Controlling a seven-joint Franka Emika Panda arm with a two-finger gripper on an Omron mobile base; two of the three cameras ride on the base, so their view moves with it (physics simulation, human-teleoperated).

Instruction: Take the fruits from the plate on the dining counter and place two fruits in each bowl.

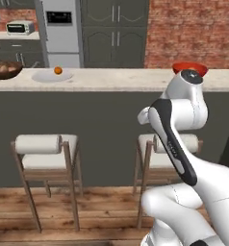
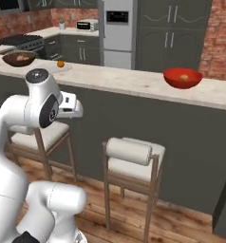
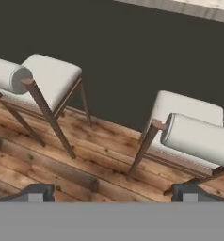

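The dining counter point(image 1: 116, 79) runs across in front of me. On its left end stands the dark wood bowl point(image 1: 1, 70), point(image 2: 19, 58), with peach-tan and reddish fruit inside. Beside it lies the pale plate point(image 1: 44, 77), carrying one orange fruit point(image 1: 57, 70), point(image 2: 61, 63). The red bowl point(image 2: 183, 77) stands far to the right with one fruit point(image 2: 183, 77) in it; my arm partly hides that bowl point(image 1: 189, 68) in the left base view. My gripper point(image 3: 112, 194) hangs below counter height, pointing down at the stools and floor. It is open and holds nothing.
Two white-cushioned stools point(image 1: 46, 144), point(image 1: 167, 144) stand against the counter's dark front, on a wooden floor point(image 3: 62, 160). Behind the counter are a fridge point(image 1: 62, 31), dark cabinets and a back counter with a toaster oven point(image 1: 20, 27).
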